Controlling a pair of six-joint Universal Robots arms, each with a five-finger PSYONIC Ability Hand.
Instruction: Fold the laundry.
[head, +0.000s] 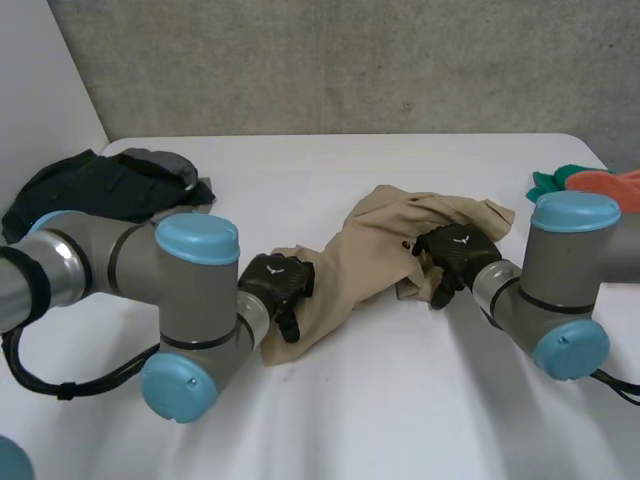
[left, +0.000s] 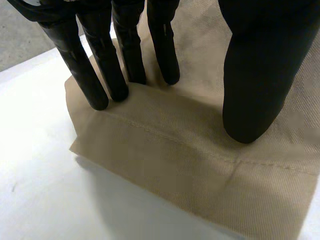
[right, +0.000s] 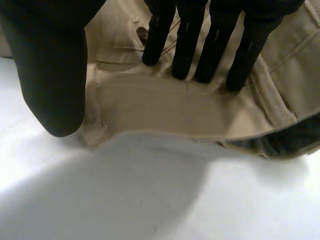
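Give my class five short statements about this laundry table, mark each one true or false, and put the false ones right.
1. The tan garment lies crumpled on the table. True.
2. The left hand grips the dark clothes. False: its straight fingers press on one end of the tan garment; the dark clothes lie apart, at the table's far left.
3. The right hand rests on the tan garment. True.
4. The table is black. False: it is white.
5. The green and orange cloth lies on the tan garment. False: it lies apart, at the table's right edge.
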